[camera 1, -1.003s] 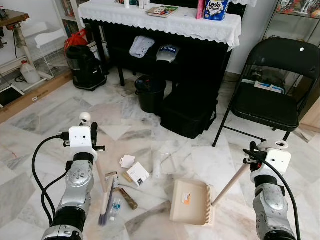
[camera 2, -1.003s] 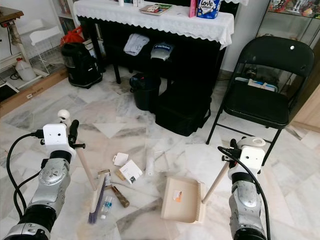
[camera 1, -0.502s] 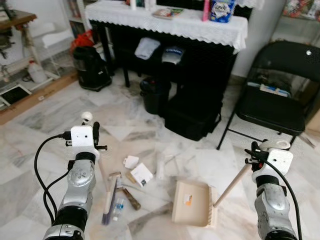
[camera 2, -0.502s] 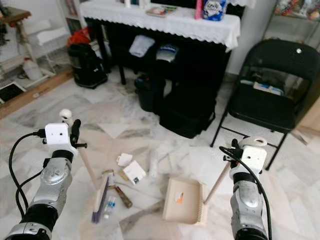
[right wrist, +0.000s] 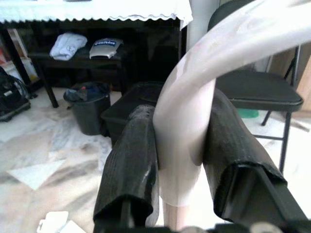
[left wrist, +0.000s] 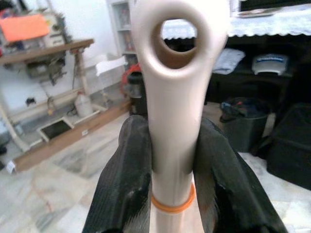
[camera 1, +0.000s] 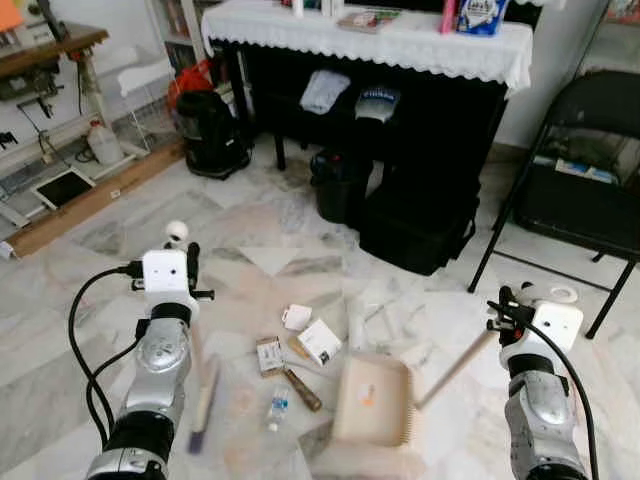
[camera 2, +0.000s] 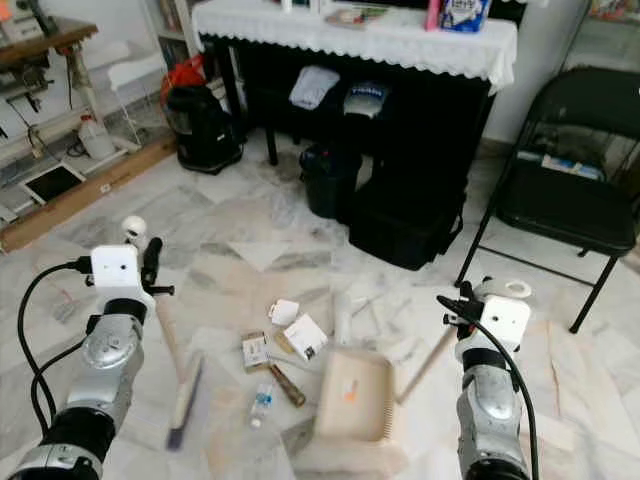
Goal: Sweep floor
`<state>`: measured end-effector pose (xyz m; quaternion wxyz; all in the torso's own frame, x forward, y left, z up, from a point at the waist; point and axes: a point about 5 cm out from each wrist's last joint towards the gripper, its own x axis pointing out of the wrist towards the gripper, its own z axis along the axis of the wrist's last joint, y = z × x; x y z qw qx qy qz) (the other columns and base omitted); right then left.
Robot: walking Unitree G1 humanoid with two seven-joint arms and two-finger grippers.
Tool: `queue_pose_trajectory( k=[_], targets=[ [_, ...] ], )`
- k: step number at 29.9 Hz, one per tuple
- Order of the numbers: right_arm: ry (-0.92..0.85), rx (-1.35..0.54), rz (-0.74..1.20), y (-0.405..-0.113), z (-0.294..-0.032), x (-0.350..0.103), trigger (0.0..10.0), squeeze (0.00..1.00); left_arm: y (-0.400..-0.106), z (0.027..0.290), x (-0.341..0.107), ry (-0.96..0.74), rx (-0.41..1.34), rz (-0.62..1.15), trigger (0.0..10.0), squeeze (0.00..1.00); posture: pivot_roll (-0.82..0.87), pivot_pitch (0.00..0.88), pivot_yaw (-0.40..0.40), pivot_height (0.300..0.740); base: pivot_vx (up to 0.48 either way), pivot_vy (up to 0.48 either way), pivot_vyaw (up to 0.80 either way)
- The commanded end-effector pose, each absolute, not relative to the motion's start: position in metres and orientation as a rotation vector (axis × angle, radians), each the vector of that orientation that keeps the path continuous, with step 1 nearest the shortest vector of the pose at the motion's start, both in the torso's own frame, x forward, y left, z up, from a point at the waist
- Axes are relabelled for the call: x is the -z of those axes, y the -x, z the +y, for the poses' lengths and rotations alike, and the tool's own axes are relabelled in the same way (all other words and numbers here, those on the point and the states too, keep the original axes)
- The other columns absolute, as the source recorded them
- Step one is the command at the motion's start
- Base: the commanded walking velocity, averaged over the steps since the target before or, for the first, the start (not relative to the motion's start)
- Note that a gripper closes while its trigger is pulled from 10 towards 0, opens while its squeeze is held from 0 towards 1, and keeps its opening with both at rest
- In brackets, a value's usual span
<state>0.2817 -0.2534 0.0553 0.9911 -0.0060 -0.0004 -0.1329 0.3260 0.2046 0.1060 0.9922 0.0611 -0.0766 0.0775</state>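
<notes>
Sweeping is at an early stage, by my reading: every scrap of litter lies loose on the marble floor (camera 1: 90, 300) and the dustpan (camera 1: 372, 400) looks bare.

Item one: left pincer (left wrist: 167, 160), clamped on the broom handle (left wrist: 172, 97); black fingers (left wrist: 124, 179) press both sides just below the hanging hole. The broom (camera 1: 203, 395) slants down beside my left arm, its head blurred and low to the floor, apart from the litter.

Item two: right pincer (right wrist: 177, 160), clamped on the pale dustpan handle (right wrist: 182, 141). That handle runs down to the pan, which sits open on the floor just right of the litter.

Item three, litter: white open box, white carton (camera 1: 320, 342), small box (camera 1: 268, 355), brown stick-like piece (camera 1: 303, 388), small clear bottle (camera 1: 277, 408). All lie between broom and pan, some touching.

Item four, surroundings: black bin (camera 1: 338, 186), black case (camera 1: 418, 225), folding chair (camera 1: 585, 180), cloth-covered bench (camera 1: 380, 45).

Left to do, in my judgement: brush the pile rightward into the pan, then lift it.
</notes>
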Motion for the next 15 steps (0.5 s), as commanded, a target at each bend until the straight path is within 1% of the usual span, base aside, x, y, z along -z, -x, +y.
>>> queue_pose_trajectory(
  k=[1, 15],
  targets=[
    [0.004, 0.255, -0.062, -0.2891, -0.2496, -0.067, 10.0, 0.0, -0.328, 0.2097, -0.1157, -0.135, -0.165, -0.195, 10.0, 0.0, -0.05, 0.0, 0.025, 0.74, 0.0, 0.0, 0.0],
    [0.017, 0.262, -0.046, -0.2873, -0.2533, -0.0642, 10.0, 0.0, -0.3274, 0.2094, -0.1144, -0.135, -0.158, -0.188, 10.0, 0.0, -0.06, 0.0, 0.034, 0.74, 0.0, 0.0, 0.0]
  ],
)
